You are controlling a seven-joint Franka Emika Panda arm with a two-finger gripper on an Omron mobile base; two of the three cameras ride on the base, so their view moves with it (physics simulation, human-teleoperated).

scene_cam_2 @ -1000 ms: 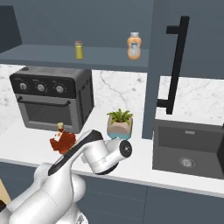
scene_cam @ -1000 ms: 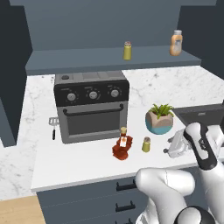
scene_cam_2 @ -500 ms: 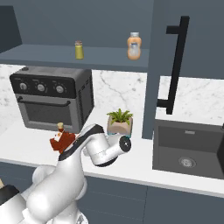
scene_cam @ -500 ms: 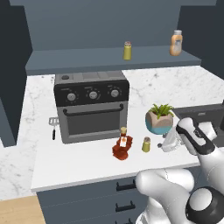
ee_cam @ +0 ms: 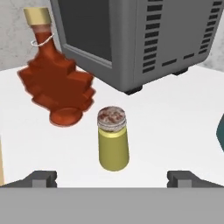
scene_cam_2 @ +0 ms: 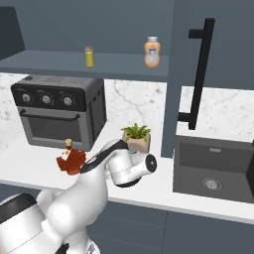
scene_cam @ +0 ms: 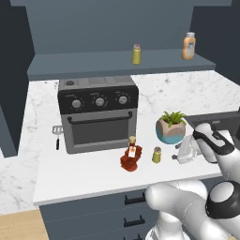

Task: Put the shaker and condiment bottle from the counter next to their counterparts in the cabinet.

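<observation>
Above the bench (scene_cam: 93, 178), the dark blue-grey cabinet (scene_cam: 117, 63) carries on its one shelf a yellow-green shaker with a reddish cap (scene_cam: 136, 54) and, well apart to its right, an orange bottle (scene_cam: 188, 46) with a pale cap; both stand upright. On the white marble bench a black toaster oven (scene_cam: 98, 117) sits at the back, with a potted plant (scene_cam: 170, 127) to its right. In front of the oven the dark red-brown condiment bottle (scene_cam: 131, 155) stands upright, and the small yellow-green shaker (scene_cam: 156, 154) stands just beside it on the plant's side, not touching it.

From the hand view the shaker (ee_cam: 113, 144) is seen upright with its speckled cap, placed between the two fingers (ee_cam: 41, 178) and a little ahead of their tips; they stand spread wide apart, touching nothing. The condiment bottle (ee_cam: 54, 83) lies up and to the left of it there, its ridged body and tan cap plain. The right base view adds a sink (scene_cam_2: 213, 168) beyond a tall dark panel with a long black handle (scene_cam_2: 198, 74), and hides the counter shaker behind the arm. The left base view shows a small spatula (scene_cam: 57, 133) beside the oven.
</observation>
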